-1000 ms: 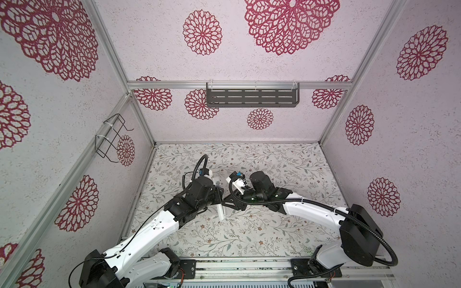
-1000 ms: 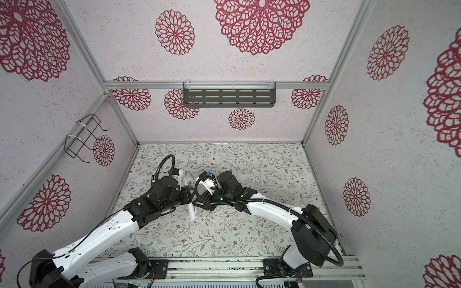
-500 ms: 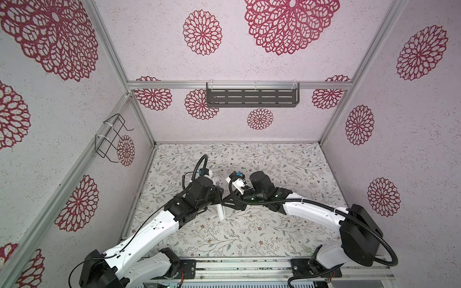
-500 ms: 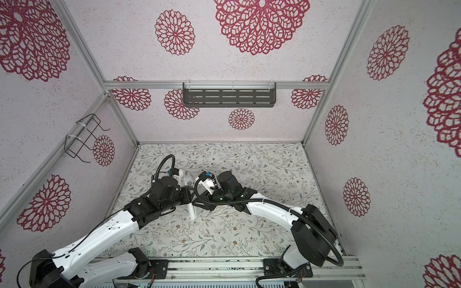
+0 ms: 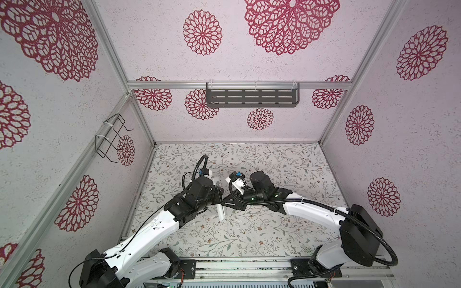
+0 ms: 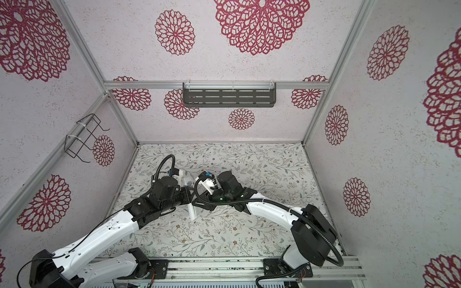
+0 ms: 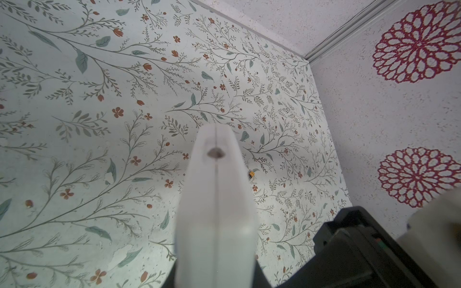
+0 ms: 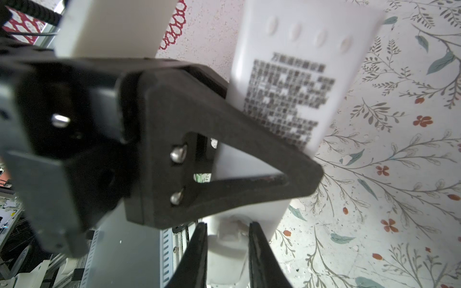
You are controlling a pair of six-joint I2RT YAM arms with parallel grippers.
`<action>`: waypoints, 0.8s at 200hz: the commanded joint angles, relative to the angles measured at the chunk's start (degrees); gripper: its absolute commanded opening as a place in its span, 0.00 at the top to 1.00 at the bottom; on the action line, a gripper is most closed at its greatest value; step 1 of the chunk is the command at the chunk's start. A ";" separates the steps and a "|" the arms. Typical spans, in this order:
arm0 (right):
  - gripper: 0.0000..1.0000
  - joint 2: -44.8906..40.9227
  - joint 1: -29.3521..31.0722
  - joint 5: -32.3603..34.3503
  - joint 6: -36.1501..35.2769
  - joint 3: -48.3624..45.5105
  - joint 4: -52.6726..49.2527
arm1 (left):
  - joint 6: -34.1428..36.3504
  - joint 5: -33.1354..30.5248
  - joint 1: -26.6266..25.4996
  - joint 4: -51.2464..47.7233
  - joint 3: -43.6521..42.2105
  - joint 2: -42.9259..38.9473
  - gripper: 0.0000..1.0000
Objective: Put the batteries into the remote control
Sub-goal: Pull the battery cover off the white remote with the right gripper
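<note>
Two tools: your left tool (image 5: pixel 217 199) pinches the likely light, stiff, slippery remote (image 8: pixel 294 82) mid-length; right tool (image 8: pixel 227 225) narrow by its end, hold unclear.

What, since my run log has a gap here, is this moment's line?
left gripper: shut on remote control | right gripper: jaws flank remote control's end, grip unclear

Only print in view is a label (image 8: pixel 284 102) on the back of the remote control (image 8: pixel 294 47), seen from the right wrist. It has a header line over dense rows of small dark characters, too blurred to read. In both top views it's a tiny dark patch, unreadable.
</note>
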 commanded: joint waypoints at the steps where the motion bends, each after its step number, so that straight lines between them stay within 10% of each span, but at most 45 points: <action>1: 0.83 -0.50 0.31 -0.27 -0.63 1.78 0.84 | 0.18 -0.26 -0.28 1.08 1.34 -0.41 0.99; 160: 0.84 -5.76 -0.95 6.67 -3.46 0.35 -2.70 | -0.71 -2.28 1.05 -0.04 -0.24 -1.16 0.98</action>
